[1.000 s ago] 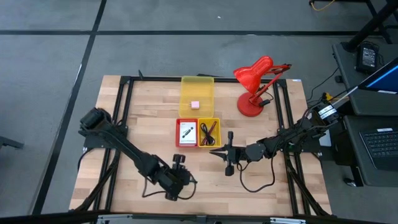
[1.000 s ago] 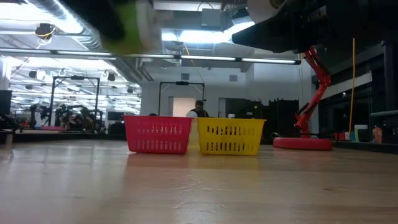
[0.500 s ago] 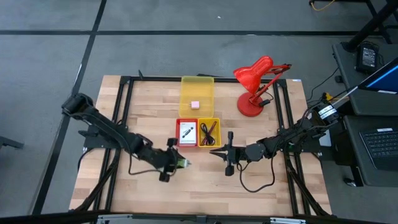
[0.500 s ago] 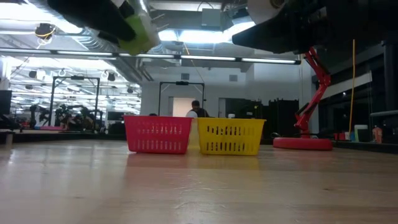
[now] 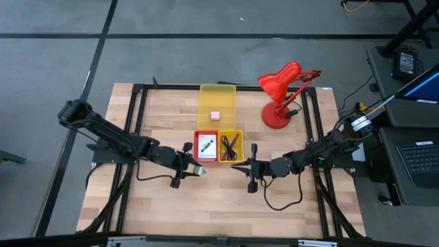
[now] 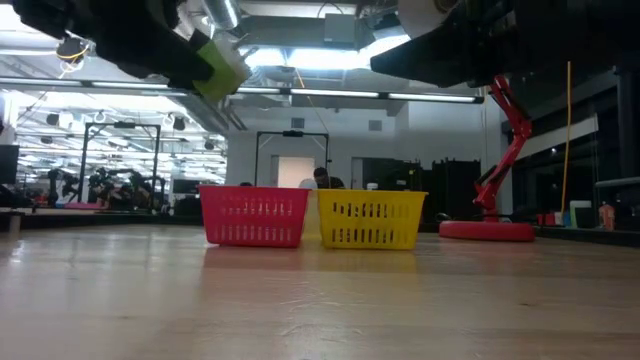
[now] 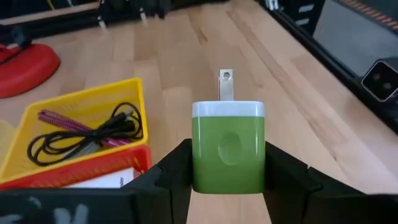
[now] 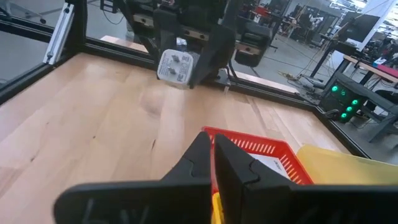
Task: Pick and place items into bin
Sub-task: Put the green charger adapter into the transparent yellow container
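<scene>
Worktop was pale wood; left pincer gripped green block, right pincer closed; workshop behind.

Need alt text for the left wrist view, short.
The left tool grips a green and white plug adapter, metal prong pointing forward, above a wooden table. Beside it sit a yellow basket holding a black cable and a dark red braided cord, and a red basket.

Red desk lamp — laptop
</scene>
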